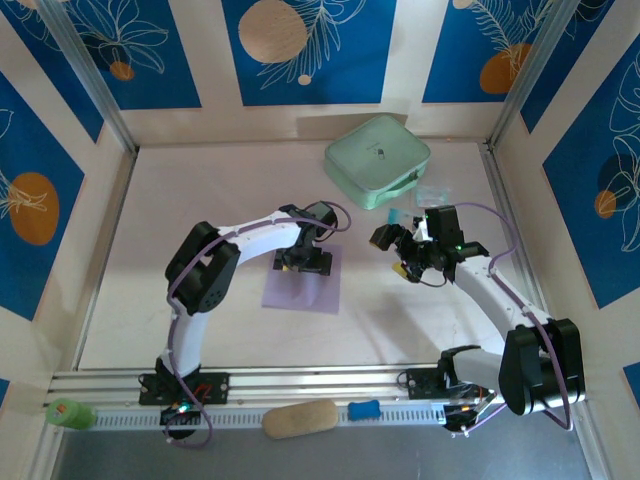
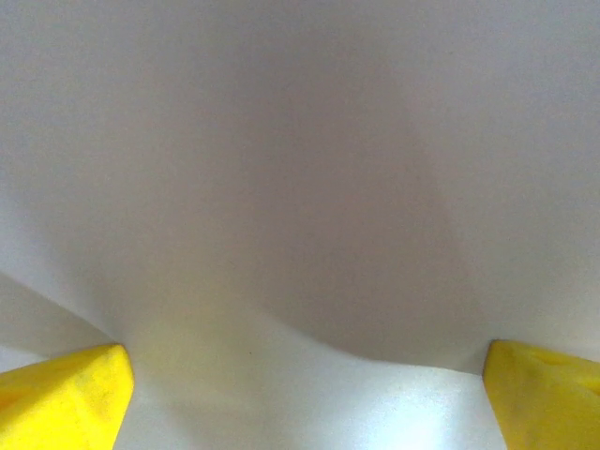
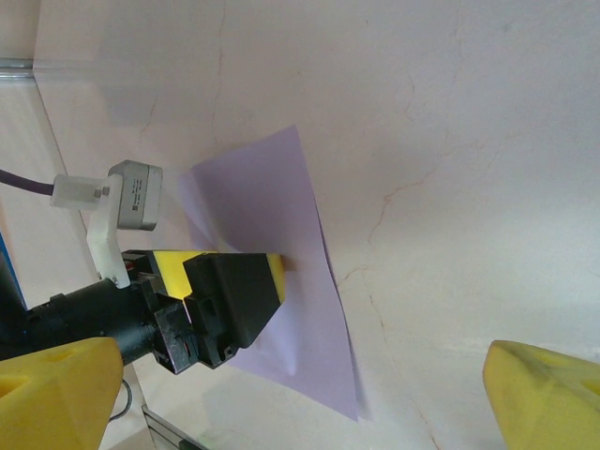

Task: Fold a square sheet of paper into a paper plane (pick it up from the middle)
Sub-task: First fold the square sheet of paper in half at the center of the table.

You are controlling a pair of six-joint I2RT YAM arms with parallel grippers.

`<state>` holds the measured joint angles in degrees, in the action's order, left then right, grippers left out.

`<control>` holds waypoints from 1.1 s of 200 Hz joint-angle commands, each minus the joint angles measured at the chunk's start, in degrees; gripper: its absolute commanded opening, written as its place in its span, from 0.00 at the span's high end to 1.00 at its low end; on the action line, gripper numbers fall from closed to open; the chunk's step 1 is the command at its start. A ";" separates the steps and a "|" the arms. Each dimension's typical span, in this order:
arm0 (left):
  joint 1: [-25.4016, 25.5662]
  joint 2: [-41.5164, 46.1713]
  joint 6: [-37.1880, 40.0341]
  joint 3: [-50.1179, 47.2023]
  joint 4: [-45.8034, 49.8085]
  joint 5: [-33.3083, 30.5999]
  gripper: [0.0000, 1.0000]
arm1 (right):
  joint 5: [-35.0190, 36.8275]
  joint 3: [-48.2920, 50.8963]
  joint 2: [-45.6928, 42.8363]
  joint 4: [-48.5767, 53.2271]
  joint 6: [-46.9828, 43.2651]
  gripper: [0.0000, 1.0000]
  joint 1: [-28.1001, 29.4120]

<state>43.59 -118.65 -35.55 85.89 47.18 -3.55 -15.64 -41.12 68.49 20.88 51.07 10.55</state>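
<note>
Sheet (image 1: pixel 312 296) edges free, open table (image 1: pixel 200 190) around (left pincer (image 1: pixel 303 264) spread on centre)

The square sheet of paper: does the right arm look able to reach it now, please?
Probably yes, at its right edge: the open left gripper sits on the sheet's middle, but just bare table lies between it and the open right gripper.

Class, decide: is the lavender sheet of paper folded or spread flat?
Spread flat, unfolded. The square sheet of paper lies as one four-cornered layer on the table, with the left tool over it; no fold shows.
</note>
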 commanded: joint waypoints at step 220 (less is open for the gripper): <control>1.05 -2.89 -0.58 -4.76 1.12 1.57 0.00 | -0.71 -1.93 1.63 1.70 0.28 0.01 0.48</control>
<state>43.94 -117.16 -35.68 83.40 47.44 -2.46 -15.66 -41.25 69.67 21.12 51.07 10.55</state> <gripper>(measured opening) 0.998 0.989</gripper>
